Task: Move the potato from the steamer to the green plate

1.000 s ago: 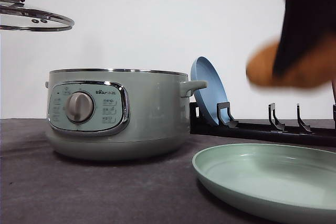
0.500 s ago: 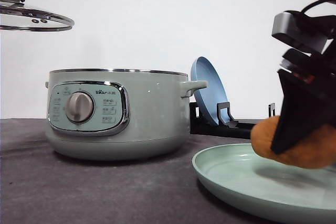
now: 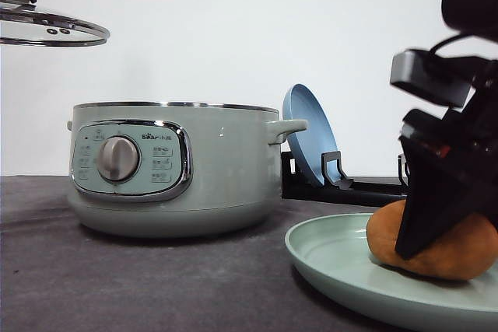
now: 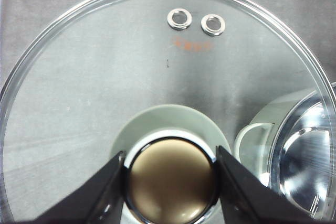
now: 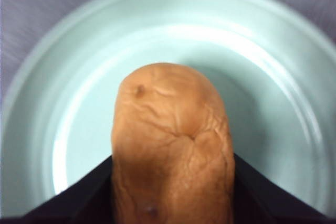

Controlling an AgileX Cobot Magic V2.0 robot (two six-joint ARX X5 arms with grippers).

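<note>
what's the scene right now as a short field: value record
potato: resting in the green plate, front view
right gripper: shut on the potato, fingers on both its sides
left gripper: shut on the knob of the glass lid, held up beside the steamer
steamer: uncovered, on the dark table
blue plate: upright in the black rack behind
task state: potato on plate, not yet released

Orange-brown potato (image 3: pixel 459 250); mint-green plate (image 3: pixel 334 258); sage steamer (image 3: pixel 226 169).

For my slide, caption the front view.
Right gripper sets the orange-brown potato on the pale green plate beside the open sage-green steamer.
</note>
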